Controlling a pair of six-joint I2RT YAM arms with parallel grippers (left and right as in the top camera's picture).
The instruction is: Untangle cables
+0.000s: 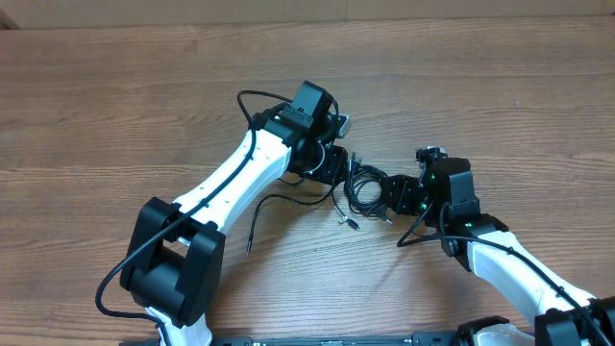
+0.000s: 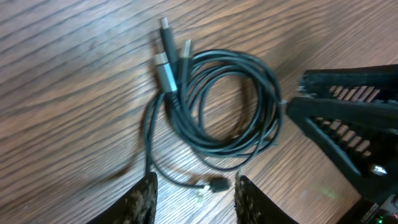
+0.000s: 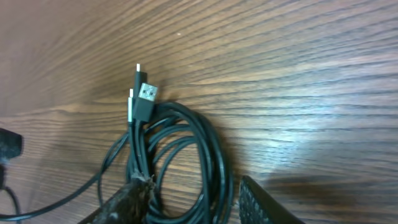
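Note:
The cables [image 1: 364, 188] lie as a small black coil on the wooden table, between my two grippers. In the left wrist view the coil [image 2: 225, 106] has silver-tipped plugs [image 2: 166, 57] at its top. A thin strand ends in a small plug [image 2: 215, 185] between the fingers of my left gripper [image 2: 196, 202], which is open well above the table. In the right wrist view my right gripper [image 3: 193, 205] is open, and the coil's right side [image 3: 208, 165] runs between its fingers. The plugs [image 3: 140, 94] point away from it.
A loose strand [image 1: 279, 204] trails from the coil to the left and ends near the left arm [image 1: 231, 183]. The right gripper [image 2: 348, 118] shows at the right of the left wrist view. The wooden table [image 1: 500, 86] extends all round.

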